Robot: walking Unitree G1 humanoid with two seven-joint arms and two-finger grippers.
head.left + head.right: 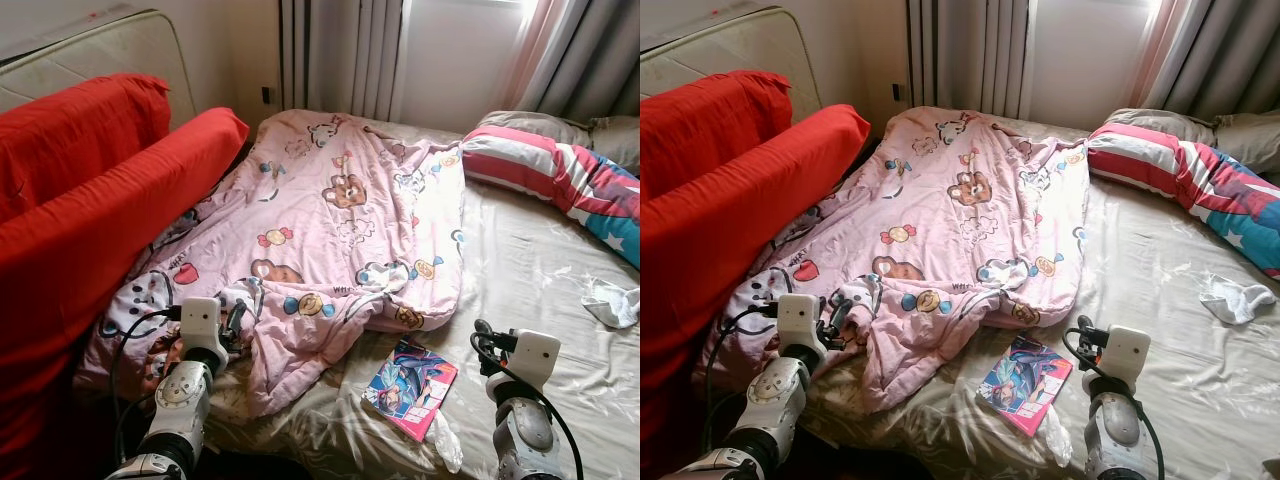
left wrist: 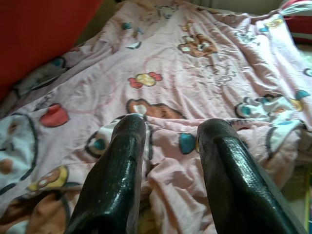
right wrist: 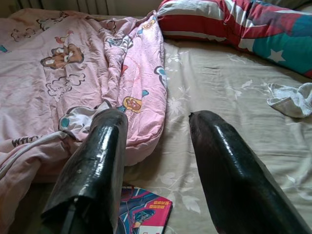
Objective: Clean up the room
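- Pink cartoon-print quilt (image 1: 340,220): lies crumpled across the left half of the bed (image 1: 530,280), its near edge bunched and folded over, one side against the red padded cushion (image 1: 90,210).
- Left gripper (image 2: 170,141): fingers spread wide, empty, poised just above the bunched near edge of the quilt.
- Right gripper (image 3: 156,126): fingers likewise wide apart and holding nothing, over the beige floral sheet just beside the quilt's right edge.
- Loose items: a glossy pink-and-blue comic book (image 1: 411,387) near the foot of the bed; a crumpled white sock (image 1: 613,301) well apart on the right; a red-white-and-blue striped star pillow (image 1: 560,180) at the head.
- Step judged in hand: approach to the quilt, no grasp yet made.
- Next move calls for both grippers to close on the near edge, then draw it flat.
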